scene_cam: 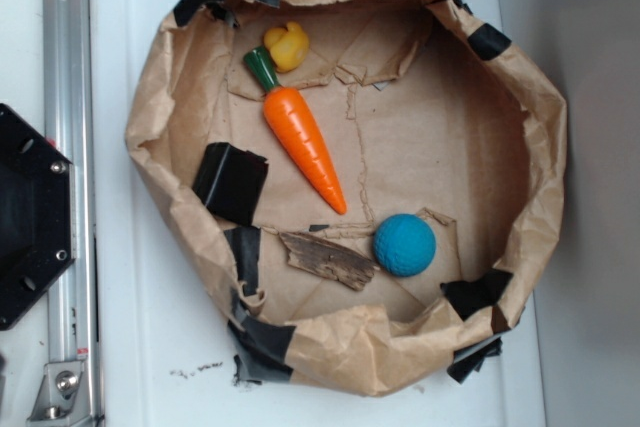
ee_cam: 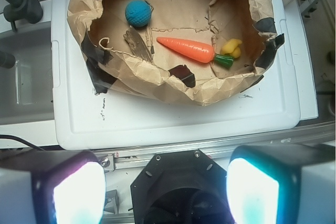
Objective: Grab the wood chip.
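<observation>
The wood chip [scene_cam: 327,259] is a flat, jagged, grey-brown sliver with streaky grain, lying on the floor of the brown paper nest [scene_cam: 530,107] just beside the blue ball [scene_cam: 405,245], below the carrot's [scene_cam: 304,143] tip. The gripper [ee_cam: 157,192] is spread wide, holding nothing, well apart from the chip.
</observation>
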